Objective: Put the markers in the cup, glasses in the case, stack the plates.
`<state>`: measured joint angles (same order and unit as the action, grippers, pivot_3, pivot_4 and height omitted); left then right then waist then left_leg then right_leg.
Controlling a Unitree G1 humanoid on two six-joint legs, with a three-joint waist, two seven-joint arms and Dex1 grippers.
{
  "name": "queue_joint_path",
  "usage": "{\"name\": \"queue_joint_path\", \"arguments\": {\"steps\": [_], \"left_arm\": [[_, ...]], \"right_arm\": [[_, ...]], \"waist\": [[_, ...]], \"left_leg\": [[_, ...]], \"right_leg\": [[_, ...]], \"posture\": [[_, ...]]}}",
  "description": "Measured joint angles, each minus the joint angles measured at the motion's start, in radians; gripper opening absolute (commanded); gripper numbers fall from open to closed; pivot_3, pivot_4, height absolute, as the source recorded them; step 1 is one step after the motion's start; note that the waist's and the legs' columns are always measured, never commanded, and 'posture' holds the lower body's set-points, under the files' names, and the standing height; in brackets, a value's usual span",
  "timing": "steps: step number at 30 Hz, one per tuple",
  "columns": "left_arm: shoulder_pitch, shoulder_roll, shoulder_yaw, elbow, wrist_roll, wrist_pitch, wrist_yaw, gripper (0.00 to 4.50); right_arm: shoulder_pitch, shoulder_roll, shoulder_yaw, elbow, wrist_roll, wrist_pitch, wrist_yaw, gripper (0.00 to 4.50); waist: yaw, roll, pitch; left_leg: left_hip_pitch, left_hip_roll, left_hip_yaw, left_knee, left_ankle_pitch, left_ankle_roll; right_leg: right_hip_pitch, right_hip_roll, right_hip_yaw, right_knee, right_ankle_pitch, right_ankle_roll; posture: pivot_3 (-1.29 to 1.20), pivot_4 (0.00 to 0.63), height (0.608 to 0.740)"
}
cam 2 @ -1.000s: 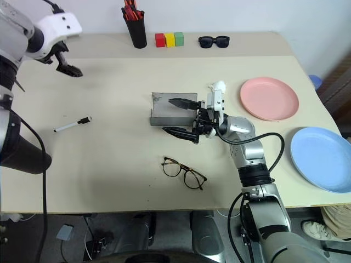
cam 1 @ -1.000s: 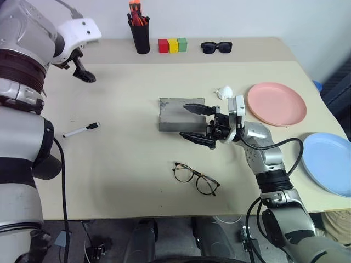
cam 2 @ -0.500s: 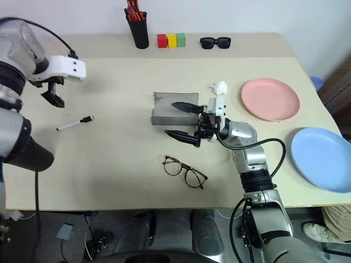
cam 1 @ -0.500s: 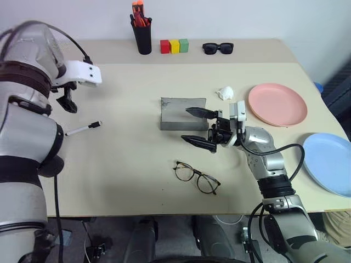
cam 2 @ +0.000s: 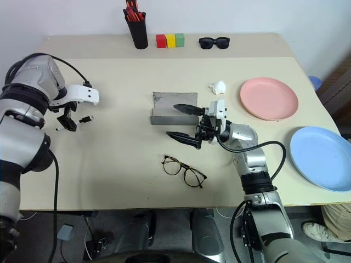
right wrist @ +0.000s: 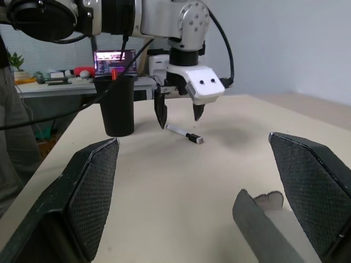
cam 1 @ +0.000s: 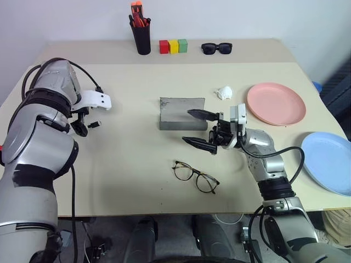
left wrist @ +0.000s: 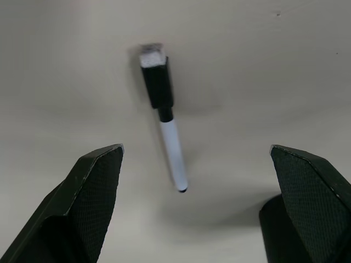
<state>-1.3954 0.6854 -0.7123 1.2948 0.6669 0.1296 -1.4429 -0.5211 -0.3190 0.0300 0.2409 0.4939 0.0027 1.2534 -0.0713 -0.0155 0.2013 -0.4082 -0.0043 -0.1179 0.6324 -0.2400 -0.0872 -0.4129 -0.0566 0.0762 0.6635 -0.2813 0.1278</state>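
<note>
The matte beige table (cam 1: 126, 164) carried everything. The smooth round plates lay at its right side, the light blue plate (cam 1: 329, 161) near the edge and the salmon plate (cam 1: 276, 103) behind it, apart. The grey felt-like case (cam 1: 181, 113) sat mid-table, with the thin-rimmed glasses (cam 1: 196, 177) nearer the front. The right gripper (cam 1: 200, 129) hovered beside the case, textured fingers spread wide. The left gripper (left wrist: 200, 186) pointed down, fingers wide apart, over the slim white marker (left wrist: 164, 118) with its black cap.
</note>
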Motion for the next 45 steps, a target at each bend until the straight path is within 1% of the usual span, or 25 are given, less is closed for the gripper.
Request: {"name": "queue_joint_path", "arguments": {"steps": [6,13,17,22,25,29,30,32,33,38,41,44,45], "left_arm": [[0.060,-0.033,0.023,0.002,-0.001,0.063,0.080,4.40],[0.065,-0.048,0.047,0.000,-0.002,0.122,0.115,4.40],[0.076,-0.049,0.065,-0.002,-0.002,0.132,0.132,4.40],[0.087,-0.052,0.082,-0.003,-0.003,0.150,0.160,4.40],[0.091,-0.052,0.098,-0.003,-0.003,0.156,0.179,3.58],[0.099,-0.053,0.107,-0.005,-0.003,0.168,0.184,1.71],[0.103,-0.053,0.108,-0.009,-0.003,0.170,0.184,1.12],[0.109,-0.052,0.108,-0.014,-0.003,0.174,0.184,0.20],[0.111,-0.051,0.109,-0.018,-0.003,0.177,0.184,0.05],[0.127,-0.038,0.127,-0.044,-0.013,0.195,0.179,0.05],[0.134,-0.030,0.168,-0.061,-0.041,0.200,0.182,0.05],[0.126,-0.069,0.270,-0.098,-0.130,0.239,0.191,0.05],[0.114,-0.106,0.310,-0.124,-0.172,0.271,0.198,0.05]], "right_arm": [[0.000,-0.001,0.000,0.024,-0.009,-0.026,0.016,4.50],[0.003,-0.006,0.000,0.050,-0.020,-0.042,0.037,4.50],[0.003,-0.006,0.000,0.050,-0.019,-0.042,0.036,4.50],[0.003,-0.006,-0.002,0.053,-0.019,-0.046,0.037,4.50],[0.003,-0.005,-0.002,0.072,-0.019,-0.059,0.039,4.50],[0.003,-0.005,-0.003,0.090,-0.019,-0.075,0.040,4.50],[0.003,-0.005,-0.003,0.095,-0.019,-0.078,0.041,4.50],[0.003,-0.004,-0.003,0.101,-0.019,-0.080,0.043,4.50],[0.003,-0.004,-0.003,0.102,-0.019,-0.082,0.044,4.50],[0.003,-0.003,-0.003,0.109,-0.019,-0.091,0.046,4.50],[0.003,-0.004,-0.006,0.109,-0.019,-0.097,0.047,4.50],[0.003,-0.006,-0.007,0.109,-0.019,-0.097,0.046,4.50],[0.003,-0.006,-0.007,0.109,-0.019,-0.097,0.046,4.50]], "waist": [[0.001,0.000,0.000],[0.002,0.000,0.000],[0.003,0.001,-0.001],[0.003,0.001,-0.001],[0.003,0.002,-0.001],[0.002,0.002,-0.001],[0.002,0.002,-0.001],[0.002,0.002,-0.001],[0.002,0.002,-0.001],[0.001,0.003,-0.002],[0.004,0.003,-0.002],[0.026,0.002,-0.001],[0.033,0.001,-0.001]], "left_leg": [[0.000,0.000,0.000,0.001,0.000,0.000],[0.002,0.000,0.000,0.001,0.001,0.000],[0.007,0.000,0.000,0.001,0.001,0.001],[0.018,0.000,0.000,-0.001,0.001,0.001],[0.018,0.000,0.000,0.000,0.001,0.001],[0.019,0.000,0.000,0.000,0.002,0.002],[0.019,0.000,0.000,-0.001,0.002,0.002],[0.019,0.000,0.000,-0.001,0.002,0.002],[0.019,0.000,0.000,-0.001,0.002,0.002],[0.019,0.000,0.000,-0.001,0.002,0.002],[0.019,0.000,0.000,-0.001,0.002,0.002],[0.016,-0.001,-0.001,0.001,0.002,0.002],[0.015,-0.001,-0.001,0.001,0.002,0.002]], "right_leg": [[0.000,0.000,0.000,0.001,0.000,0.000],[0.003,0.000,0.000,0.002,0.000,0.000],[0.007,0.000,0.000,0.002,0.000,0.000],[0.017,0.000,0.000,0.002,0.000,0.000],[0.018,0.000,0.000,0.002,0.000,0.000],[0.018,0.000,0.000,0.003,0.000,0.000],[0.018,0.000,0.000,0.003,0.000,0.000],[0.018,0.000,0.000,0.003,0.000,0.000],[0.018,0.000,0.000,0.003,0.000,0.000],[0.018,0.000,0.000,0.003,0.000,0.000],[0.018,0.000,0.000,0.003,0.000,0.000],[0.017,-0.001,-0.001,0.002,0.000,0.000],[0.018,-0.001,-0.001,0.001,0.000,0.000]], "posture": [[0.00,0.150,0.740],[0.00,0.150,0.740],[0.00,0.150,0.740],[0.00,0.150,0.740],[0.00,0.150,0.740],[0.00,0.150,0.740],[0.00,0.150,0.740],[0.00,0.150,0.740],[0.00,0.150,0.740],[0.00,0.150,0.740],[0.00,0.150,0.740],[0.00,0.150,0.740],[0.00,0.150,0.740]]}}
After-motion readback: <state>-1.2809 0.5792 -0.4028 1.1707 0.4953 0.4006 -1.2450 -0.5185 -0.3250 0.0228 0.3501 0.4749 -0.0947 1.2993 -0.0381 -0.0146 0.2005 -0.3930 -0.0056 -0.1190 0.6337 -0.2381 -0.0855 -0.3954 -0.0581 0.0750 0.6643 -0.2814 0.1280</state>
